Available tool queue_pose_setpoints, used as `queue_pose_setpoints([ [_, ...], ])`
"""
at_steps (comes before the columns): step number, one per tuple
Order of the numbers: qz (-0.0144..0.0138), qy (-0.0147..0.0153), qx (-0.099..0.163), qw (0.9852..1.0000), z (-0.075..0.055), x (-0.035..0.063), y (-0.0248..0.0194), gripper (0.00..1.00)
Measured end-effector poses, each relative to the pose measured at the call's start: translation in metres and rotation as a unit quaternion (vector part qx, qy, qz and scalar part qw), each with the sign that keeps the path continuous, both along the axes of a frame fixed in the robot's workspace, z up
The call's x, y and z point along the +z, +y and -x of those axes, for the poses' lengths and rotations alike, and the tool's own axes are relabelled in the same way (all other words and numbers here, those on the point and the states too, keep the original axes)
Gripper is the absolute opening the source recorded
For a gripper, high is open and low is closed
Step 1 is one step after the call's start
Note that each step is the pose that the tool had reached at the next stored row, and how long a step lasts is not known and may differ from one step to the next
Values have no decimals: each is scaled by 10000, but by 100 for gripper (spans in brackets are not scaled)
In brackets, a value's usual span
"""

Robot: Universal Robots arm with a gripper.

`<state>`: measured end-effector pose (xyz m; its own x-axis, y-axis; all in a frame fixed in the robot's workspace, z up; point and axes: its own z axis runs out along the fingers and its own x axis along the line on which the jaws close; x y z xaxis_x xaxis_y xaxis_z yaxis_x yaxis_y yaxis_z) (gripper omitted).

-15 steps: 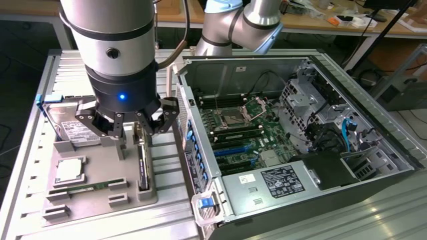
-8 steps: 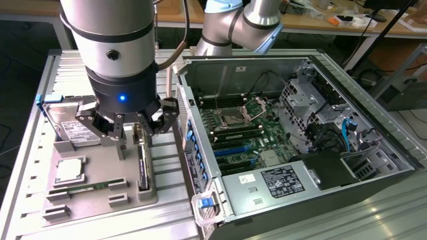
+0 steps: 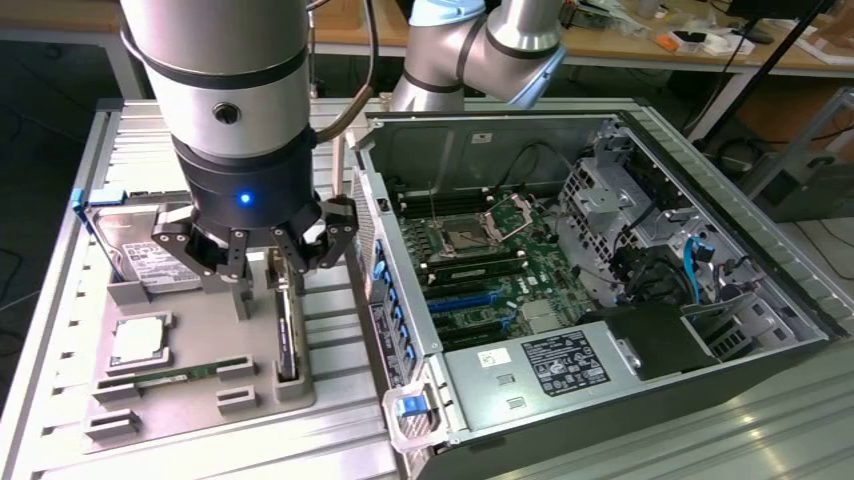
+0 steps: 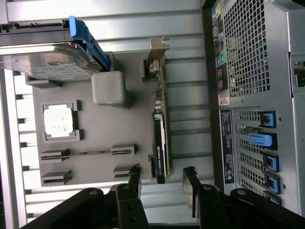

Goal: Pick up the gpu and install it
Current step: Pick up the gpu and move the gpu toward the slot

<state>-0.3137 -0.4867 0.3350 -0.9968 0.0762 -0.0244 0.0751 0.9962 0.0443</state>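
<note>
Grey fixture tray (image 3: 200, 335) holds the gpu (image 4: 160, 138) on edge, on its side nearest the computer case (image 4: 257, 57). The gripper (image 4: 162, 169) hangs above the card, away from the case, jaws wide, a finger on each side. Recommended: centre the card, then descend straight and grip evenly. The lettering on the card's edge is illegible.

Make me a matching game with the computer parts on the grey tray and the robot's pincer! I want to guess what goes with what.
Things:
1. gpu
2. hard drive
3. processor chip
4. pincer

Clues:
A. square and silvery, lying flat
B. open, hovering over the grey tray
C. standing on its thin edge
D. wears a white label

Pairs: 1-C, 2-D, 3-A, 4-B.
</note>
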Motion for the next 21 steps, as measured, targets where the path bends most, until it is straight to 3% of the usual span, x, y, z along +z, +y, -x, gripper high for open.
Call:
queue_pose_setpoints([
  [21, 0, 0, 0, 10000, 7, -78, 0, 48],
])
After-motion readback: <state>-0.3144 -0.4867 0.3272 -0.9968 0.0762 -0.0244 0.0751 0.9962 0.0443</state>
